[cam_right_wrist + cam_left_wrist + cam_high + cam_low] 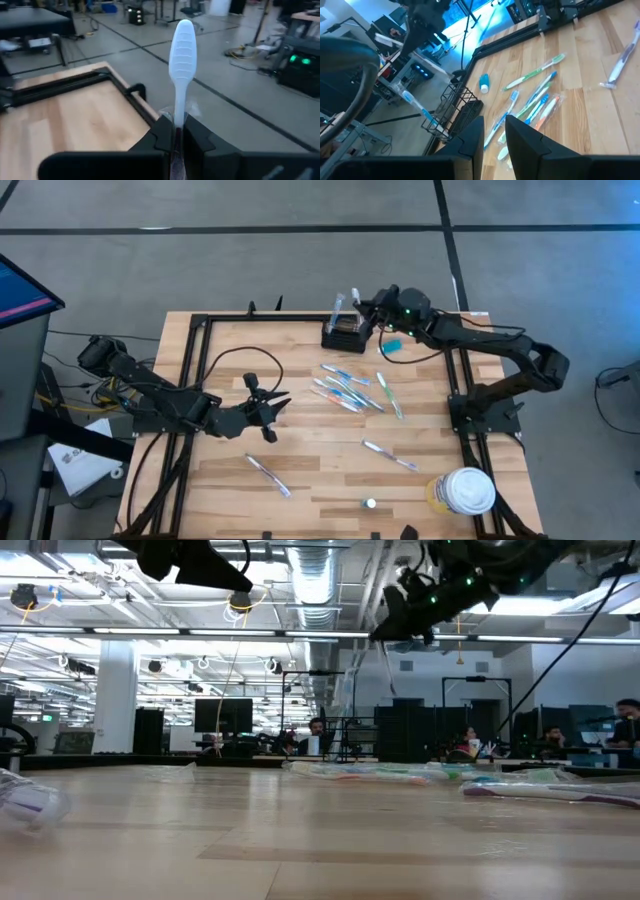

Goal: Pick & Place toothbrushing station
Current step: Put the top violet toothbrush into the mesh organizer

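Upper centre of the high view: right gripper [366, 307] clamped on a white toothbrush [181, 47] beside the toothbrushing station [345, 333]. Left gripper [272, 408] at centre-left, fingers apart, holding nothing.

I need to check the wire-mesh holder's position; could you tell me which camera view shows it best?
The high view: the black wire-mesh holder sits whole at the table's far edge beside the right gripper. The left wrist view shows it obliquely; the right wrist view doesn't show it.

One mesh holder [344, 335], upper centre. One blue tube [391, 347] beside it. One white-lidded tub [462, 491], lower right. Two arms. Loose toothbrushes: cluster at centre [350, 388], exact count unclear; two more lower down.
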`<act>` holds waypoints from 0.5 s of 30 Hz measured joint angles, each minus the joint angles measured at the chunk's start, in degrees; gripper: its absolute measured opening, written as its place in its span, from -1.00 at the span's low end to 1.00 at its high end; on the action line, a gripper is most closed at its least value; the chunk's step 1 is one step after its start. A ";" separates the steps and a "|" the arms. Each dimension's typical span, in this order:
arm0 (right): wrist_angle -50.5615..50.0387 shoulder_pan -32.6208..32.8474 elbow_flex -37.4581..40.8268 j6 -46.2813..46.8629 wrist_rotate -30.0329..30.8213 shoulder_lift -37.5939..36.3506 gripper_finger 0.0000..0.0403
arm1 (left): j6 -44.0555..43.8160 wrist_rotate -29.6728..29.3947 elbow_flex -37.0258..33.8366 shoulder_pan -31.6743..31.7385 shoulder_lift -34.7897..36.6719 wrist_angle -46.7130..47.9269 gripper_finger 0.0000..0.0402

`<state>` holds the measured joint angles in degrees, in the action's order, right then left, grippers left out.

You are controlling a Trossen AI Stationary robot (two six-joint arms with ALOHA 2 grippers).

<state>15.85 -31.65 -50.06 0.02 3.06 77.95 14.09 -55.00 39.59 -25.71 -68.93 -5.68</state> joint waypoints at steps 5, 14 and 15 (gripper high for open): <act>8.06 -2.99 4.34 1.50 -0.08 -0.03 -0.95 | 0.00 0.00 0.00 0.00 0.00 -0.04 -0.64; 19.14 -6.57 10.33 4.13 -0.70 0.09 -0.95 | 0.00 0.43 -0.01 0.00 0.00 -0.72 -0.64; 20.33 -6.99 11.16 4.54 -0.85 0.10 -0.95 | 0.00 0.57 0.00 0.00 0.00 -0.78 -0.64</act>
<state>36.18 -38.64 -38.90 4.56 2.21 78.06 14.09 -54.44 39.59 -25.71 -68.93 -6.46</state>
